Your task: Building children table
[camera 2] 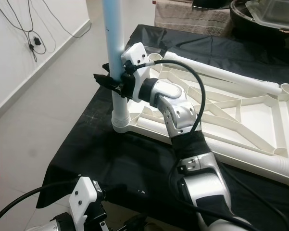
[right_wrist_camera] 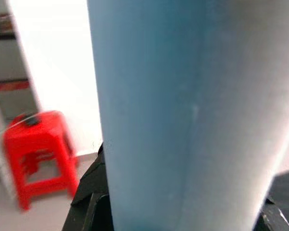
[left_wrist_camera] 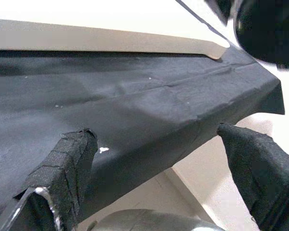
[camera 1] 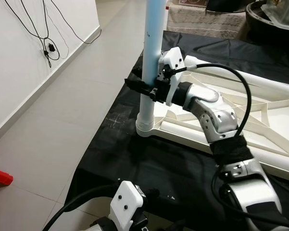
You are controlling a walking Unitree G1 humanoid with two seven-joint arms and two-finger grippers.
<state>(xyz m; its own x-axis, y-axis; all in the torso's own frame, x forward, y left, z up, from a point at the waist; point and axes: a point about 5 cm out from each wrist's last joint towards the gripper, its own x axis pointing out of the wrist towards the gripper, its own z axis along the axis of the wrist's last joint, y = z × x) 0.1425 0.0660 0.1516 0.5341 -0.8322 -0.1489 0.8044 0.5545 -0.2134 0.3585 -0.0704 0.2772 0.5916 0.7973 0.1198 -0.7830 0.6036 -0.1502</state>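
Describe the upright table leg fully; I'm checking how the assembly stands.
The table leg is a pale blue-white plastic tube, standing upright. Its ribbed white foot sits in the corner socket of the overturned white tabletop, which lies on a black cloth. The right gripper is shut around it low down. Its top runs out of view.

Readable text: none anywhere.
Labels or brands: none legible on the parts, cloth or arms.
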